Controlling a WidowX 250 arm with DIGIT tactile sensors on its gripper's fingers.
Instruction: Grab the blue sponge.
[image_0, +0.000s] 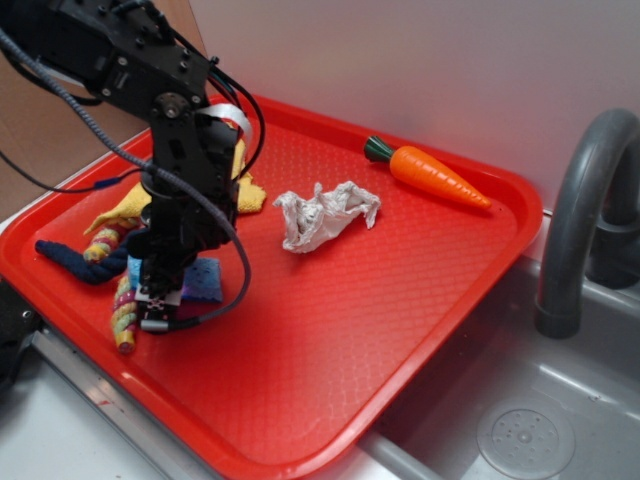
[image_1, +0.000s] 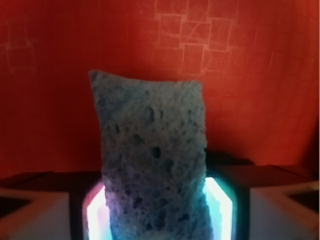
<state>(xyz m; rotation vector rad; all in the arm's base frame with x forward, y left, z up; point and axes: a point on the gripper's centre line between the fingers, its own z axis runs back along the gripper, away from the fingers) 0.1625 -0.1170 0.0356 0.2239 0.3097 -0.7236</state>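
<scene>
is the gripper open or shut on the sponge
Shut on it: in the wrist view the blue sponge sits pressed between both pads of the gripper.

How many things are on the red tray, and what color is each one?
Orange: 1, carrot
White: 1, crumpled paper
Yellow: 1, cloth
Dark blue: 1, rope
Striped, many colors: 1, rope
Light blue: 1, blue sponge
Total: 6
</scene>
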